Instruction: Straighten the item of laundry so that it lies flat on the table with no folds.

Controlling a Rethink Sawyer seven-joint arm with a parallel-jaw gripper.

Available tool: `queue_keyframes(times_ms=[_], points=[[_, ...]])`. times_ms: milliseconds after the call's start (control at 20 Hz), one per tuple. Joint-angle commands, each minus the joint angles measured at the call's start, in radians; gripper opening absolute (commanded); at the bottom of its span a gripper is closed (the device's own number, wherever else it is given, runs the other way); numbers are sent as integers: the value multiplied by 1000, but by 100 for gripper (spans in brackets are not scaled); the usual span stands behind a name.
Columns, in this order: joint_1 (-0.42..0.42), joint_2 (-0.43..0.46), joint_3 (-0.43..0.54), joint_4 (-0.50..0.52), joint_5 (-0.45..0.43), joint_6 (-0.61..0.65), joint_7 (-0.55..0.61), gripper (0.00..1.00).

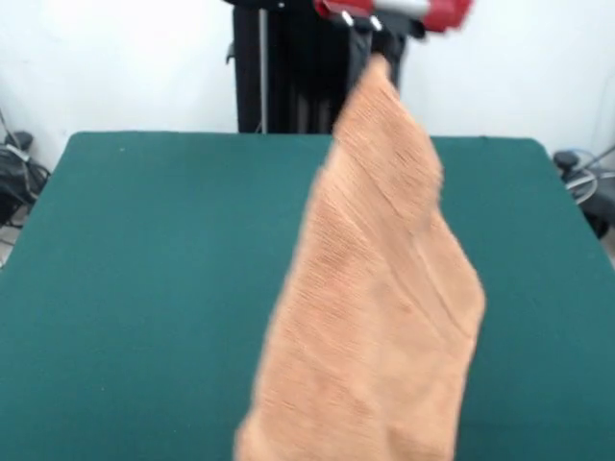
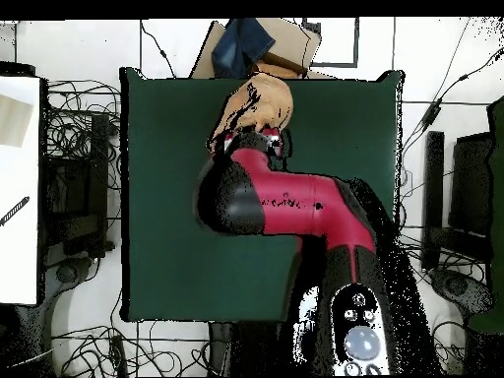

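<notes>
Front view first: the towel [image 1: 370,307] hangs in the air, strung up by one corner from the gripper [image 1: 377,60] at about 12 o'clock in the picture, and that top corner runs right up into the black fingers under the red arm [image 1: 399,10]. So the gripper is clamped on the towel's corner, closed down narrow on the cloth; the fingertips themselves are buried in terry and hard to make out singly. From that pinch the towel fans out wider and wider toward 6 o'clock, twisted and creased with long diagonal folds, and its lower edge runs off the bottom of the picture, so I cannot tell whether it touches the table [image 1: 144,288]. The green top lies bare on both sides of the hanging cloth. Overhead now: the arm [image 2: 295,202] reaches from 6 o'clock up over the middle of the table [image 2: 167,246], and the towel [image 2: 258,103] shows as a bunched tan patch just past the arm's end, toward 12 o'clock, near the table's far edge. Gripper hidden under the arm in this view.
</notes>
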Motion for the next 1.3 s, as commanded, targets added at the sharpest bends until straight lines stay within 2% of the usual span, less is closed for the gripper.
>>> queue_keyframes(times_ms=[50, 450, 650, 1000, 1300], points=[[23, 91, -37, 221, 13, -189, 312, 0], [27, 171, -49, 259, 40, -341, 299, 0], [1, 188, -19, 286, 51, -387, 299, 0], [35, 193, -63, 341, 101, -443, 319, 0], [25, 159, -57, 384, 138, -434, 307, 0]])
